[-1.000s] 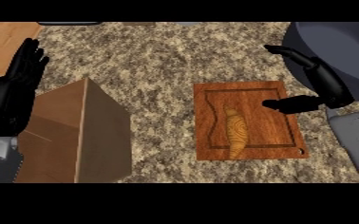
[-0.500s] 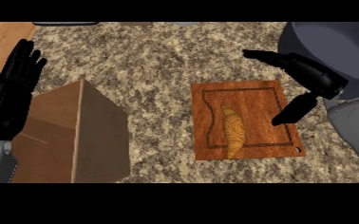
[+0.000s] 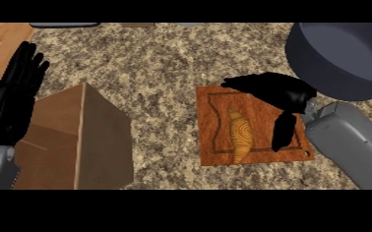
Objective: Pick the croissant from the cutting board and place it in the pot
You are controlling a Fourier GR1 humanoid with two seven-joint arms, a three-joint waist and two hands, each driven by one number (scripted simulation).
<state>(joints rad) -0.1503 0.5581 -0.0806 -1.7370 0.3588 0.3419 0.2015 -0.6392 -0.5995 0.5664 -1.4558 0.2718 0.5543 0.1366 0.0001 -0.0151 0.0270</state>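
Observation:
A golden croissant (image 3: 240, 136) lies lengthwise on the wooden cutting board (image 3: 216, 150) at centre right. My right hand (image 3: 280, 92) hovers over the board's upper right part, open, with its fingers stretched left above the croissant and its thumb pointing down beside it. It is not holding the croissant. The dark grey pot (image 3: 338, 59) stands at the upper right, partly cut off by the view's edge. My left hand (image 3: 18, 91) rests open at the left edge, fingers up.
A brown wooden box (image 3: 73, 137) stands at the lower left, next to my left hand. The speckled stone counter (image 3: 145, 64) stretches between box and board. A grey object (image 3: 64, 25) lies along the top edge.
My right hand has moved left and down over the cutting board, its fingers now spreading above the croissant. The croissant and my left hand have stayed put.

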